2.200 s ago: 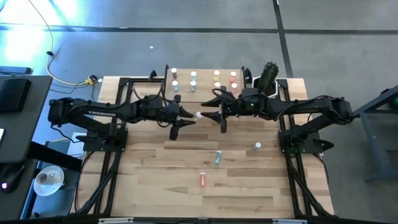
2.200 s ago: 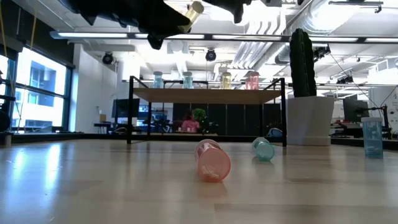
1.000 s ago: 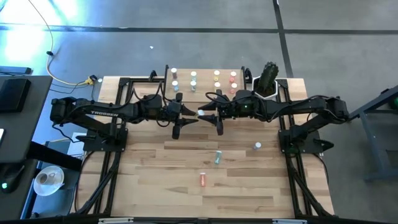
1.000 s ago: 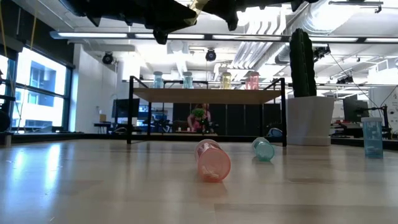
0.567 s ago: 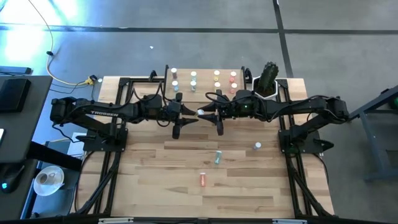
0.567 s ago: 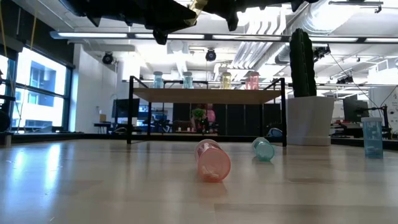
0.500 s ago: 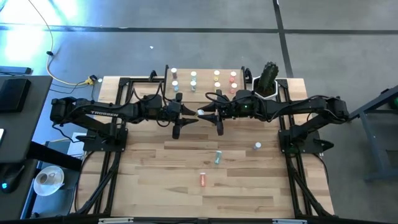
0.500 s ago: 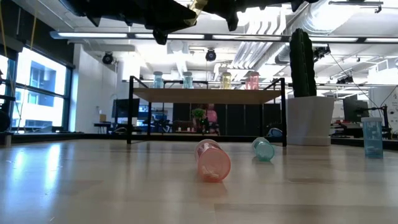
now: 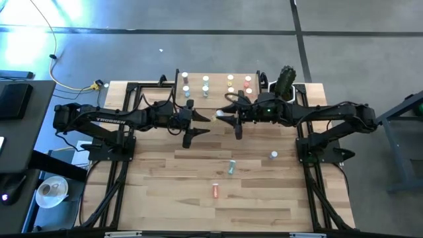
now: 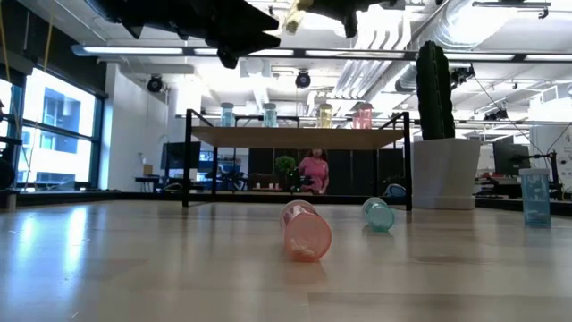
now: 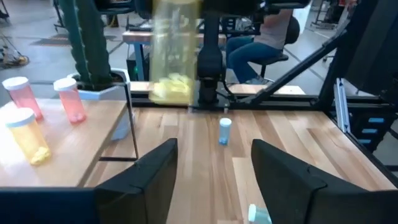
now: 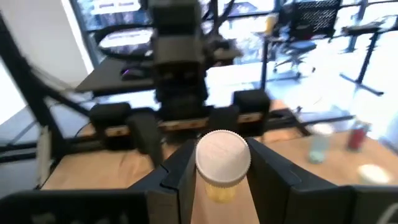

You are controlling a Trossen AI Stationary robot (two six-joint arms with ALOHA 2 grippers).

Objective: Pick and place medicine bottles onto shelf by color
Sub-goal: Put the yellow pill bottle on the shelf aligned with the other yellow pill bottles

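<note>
My right gripper [image 9: 223, 117] is shut on a yellow bottle [image 12: 221, 168] with a pale cap, high above the table's middle, just in front of the shelf [image 9: 215, 94]. The bottle also shows in the low view [image 10: 292, 14] and in the left wrist view [image 11: 175, 56]. My left gripper [image 9: 198, 125] is open and empty, a little to the bottle's left, its fingers [image 11: 146, 180] pointing at it. The shelf holds pale blue, green, yellow and red bottles in rows [image 10: 295, 114]. A green bottle [image 9: 231, 166] and a red one [image 9: 215, 191] lie on their sides on the table. My right gripper pinches the yellow bottle's sides just under the cap [image 12: 217, 190] between its two fingers [image 12: 177, 174]. The fingers come about level from the table's right side. The bottle is lifted clear, nearly upright with its cap [image 12: 222, 155] up, its body hanging below the fingers.
A small blue-and-white bottle [image 9: 273, 155] stands on the table's right part. A cactus in a white pot [image 9: 285, 82] stands right of the shelf. A person [image 10: 315, 170] shows in the room behind the table. The table's near half is open apart from the two lying bottles.
My right gripper has gone toward the table's right edge and slightly toward the shelf, carrying the yellow bottle away from my left gripper. The bottle stays lifted and held.
</note>
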